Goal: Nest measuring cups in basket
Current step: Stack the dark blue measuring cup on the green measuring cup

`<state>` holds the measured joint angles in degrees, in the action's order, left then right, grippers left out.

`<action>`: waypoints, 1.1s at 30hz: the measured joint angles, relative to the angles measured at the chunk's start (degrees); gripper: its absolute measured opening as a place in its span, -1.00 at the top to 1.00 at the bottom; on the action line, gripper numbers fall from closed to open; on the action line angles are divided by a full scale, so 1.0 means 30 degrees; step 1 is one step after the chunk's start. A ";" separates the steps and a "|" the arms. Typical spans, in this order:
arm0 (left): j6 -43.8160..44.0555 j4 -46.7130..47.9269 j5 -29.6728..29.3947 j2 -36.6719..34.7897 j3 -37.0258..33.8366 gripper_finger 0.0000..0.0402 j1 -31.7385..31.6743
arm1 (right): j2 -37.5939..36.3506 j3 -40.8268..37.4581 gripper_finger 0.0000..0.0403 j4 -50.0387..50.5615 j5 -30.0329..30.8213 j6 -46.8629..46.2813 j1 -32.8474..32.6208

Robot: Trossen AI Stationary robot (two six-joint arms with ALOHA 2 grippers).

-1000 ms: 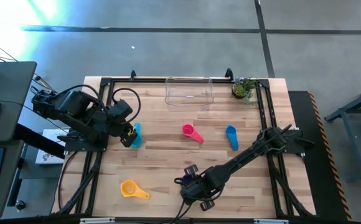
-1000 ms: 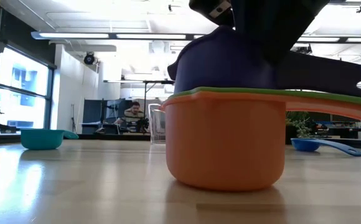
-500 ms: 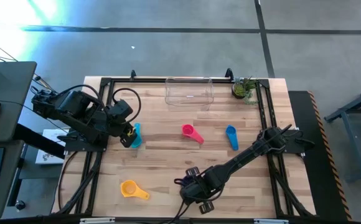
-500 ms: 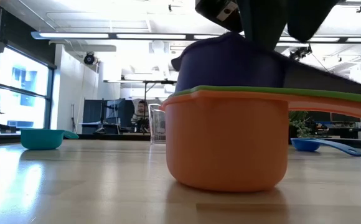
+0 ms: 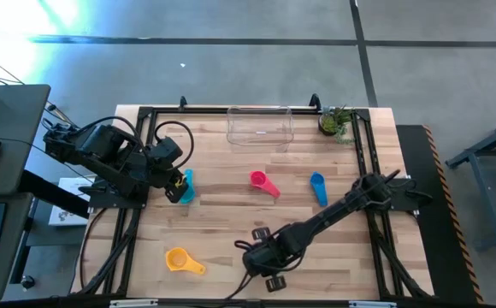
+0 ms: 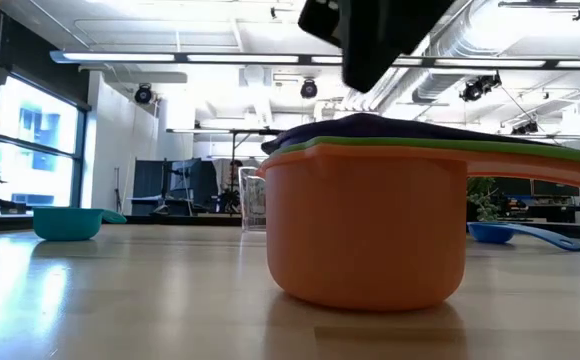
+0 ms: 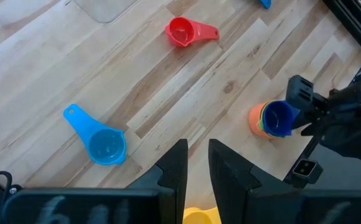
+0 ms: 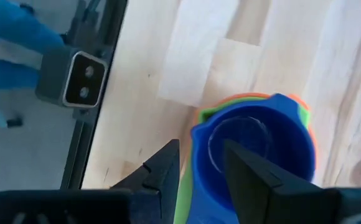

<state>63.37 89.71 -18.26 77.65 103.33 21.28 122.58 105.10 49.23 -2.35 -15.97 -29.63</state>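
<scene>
An orange measuring cup stands on the table near its near edge. A green cup and a purple cup are nested inside it, and the stack also shows in the left wrist view. My right gripper hangs open just above the stack, clear of it. In its wrist view the fingers straddle the purple cup's rim. My left gripper waits high over the left side, narrowly open, above a teal cup. The clear basket stands at the far edge.
Loose on the table lie a yellow cup at the near left, a pink cup in the middle and a blue cup to its right. A small potted plant stands beside the basket. A black frame runs along the table's edges.
My right gripper has opened and let go of the purple cup. The cup stood high in the stack before and has sunk into the green one, so only its rim shows. The gripper has rolled, risen clear of the stack and shifted a little toward the table's left.
</scene>
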 joint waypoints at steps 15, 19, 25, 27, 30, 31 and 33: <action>-0.0015 0.0015 0.0006 0.0007 0.0000 0.72 0.0015 | -0.1607 0.0022 0.43 0.4090 0.2011 -0.6617 0.0365; -0.0004 0.0015 0.0013 0.0007 0.0000 0.72 0.0015 | -0.1778 0.0022 0.43 0.7418 0.3218 -0.8554 0.0388; 0.0000 0.0015 0.0026 0.0127 0.0000 0.72 0.0015 | -0.1756 -0.0858 0.43 0.7704 0.2777 -0.9561 0.0324; -0.0015 -0.0010 0.0091 0.0136 0.0000 0.72 0.0085 | -0.1763 -0.1623 0.43 0.6792 0.2309 -0.9781 0.0308; -0.0003 0.0022 0.0383 0.0235 0.0000 0.72 0.0238 | -0.1727 -0.2730 0.43 0.6042 0.1695 -1.0257 0.0329; -0.0022 0.0005 0.0436 0.0292 0.0000 0.72 0.0307 | -0.1727 -0.2998 0.43 0.5702 0.1609 -1.0422 0.0329; -0.0058 -0.0006 0.0452 0.0312 0.0000 0.72 0.0507 | -0.1741 -0.3602 0.43 0.4911 0.1333 -1.0688 0.0329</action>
<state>63.20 89.69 -16.90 78.58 103.33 22.80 117.36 94.29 63.97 1.65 -48.03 -28.64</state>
